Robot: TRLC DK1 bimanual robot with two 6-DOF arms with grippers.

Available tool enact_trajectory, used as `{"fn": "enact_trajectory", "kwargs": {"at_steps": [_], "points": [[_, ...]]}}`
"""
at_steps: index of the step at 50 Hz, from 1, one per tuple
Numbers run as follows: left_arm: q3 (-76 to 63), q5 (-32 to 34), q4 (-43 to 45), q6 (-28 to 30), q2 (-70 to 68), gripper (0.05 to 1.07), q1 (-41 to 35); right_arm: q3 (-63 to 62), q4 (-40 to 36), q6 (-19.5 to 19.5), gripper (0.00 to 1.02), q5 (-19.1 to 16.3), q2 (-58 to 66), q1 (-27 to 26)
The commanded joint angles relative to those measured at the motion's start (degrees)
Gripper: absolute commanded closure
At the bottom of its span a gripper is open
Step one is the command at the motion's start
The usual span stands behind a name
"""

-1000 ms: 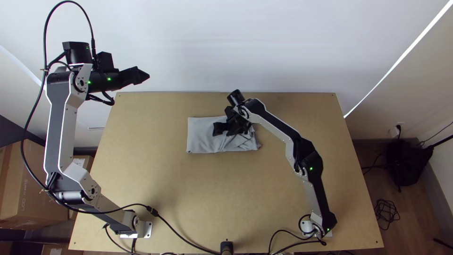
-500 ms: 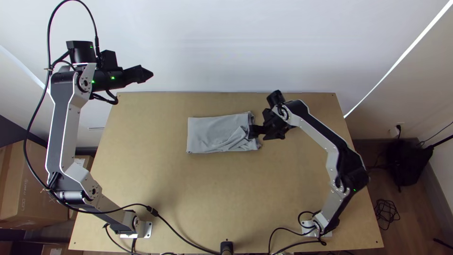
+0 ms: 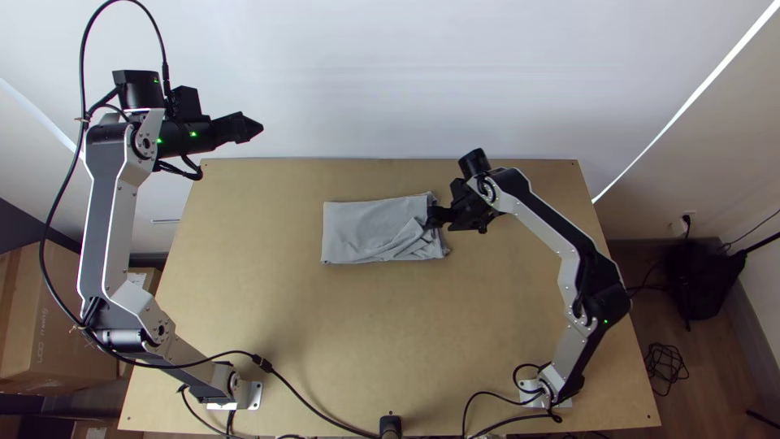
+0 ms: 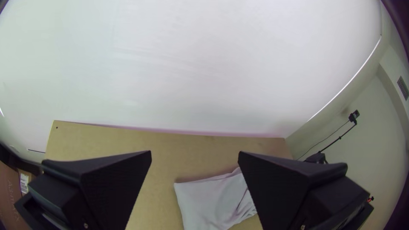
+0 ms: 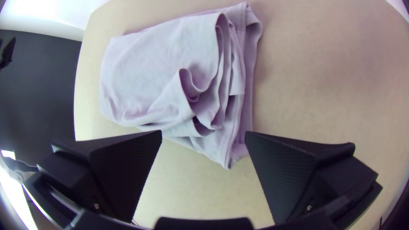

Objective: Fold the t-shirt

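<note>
Right wrist view: right black pincer (image 5: 203,132) gapes beside the folded grey cloth T-shirt (image 5: 157,64), probably to neaten ruffles; left black pincer (image 4: 195,152) gapes.

A: Top view: wall (image 3: 366,81) is reading bright; light strip (image 3: 686,102) is glowing at 2 o'clock. Else?

B: Soft shadow (image 3: 280,335) is falling on table (image 3: 487,309), 7 o'clock. Right wrist view: table edge is bowing at 9 o'clock; corners are showing dark.

Cardboard box (image 3: 69,325) beside table (image 3: 366,325); tangled black cable (image 3: 667,358) on floor (image 3: 711,374).
</note>
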Motion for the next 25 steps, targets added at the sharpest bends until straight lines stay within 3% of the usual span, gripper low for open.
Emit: {"fn": "enact_trajectory", "kwargs": {"at_steps": [1, 7, 22, 25], "points": [[-0.12, 0.16, -0.27, -1.03, -2.28, 0.1, 0.58, 3.03, -0.04, 0.92, 0.19, -1.0, 4.55, 2.16], [-0.03, 0.08, -0.27, -1.03, -2.28, 0.1, 0.85, 5.23, 1.1, 0.92, 0.39, -1.8, 7.09, 3.75], [0.05, -0.63, -0.27, -0.68, -2.02, 0.1, 1.55, 9.09, 2.5, 0.83, 0.39, -1.71, 11.31, 5.24], [0.05, -0.63, -0.27, -0.68, -2.02, 0.1, 1.64, 9.09, 2.5, 0.56, 0.56, -1.71, 11.31, 5.42]]}}
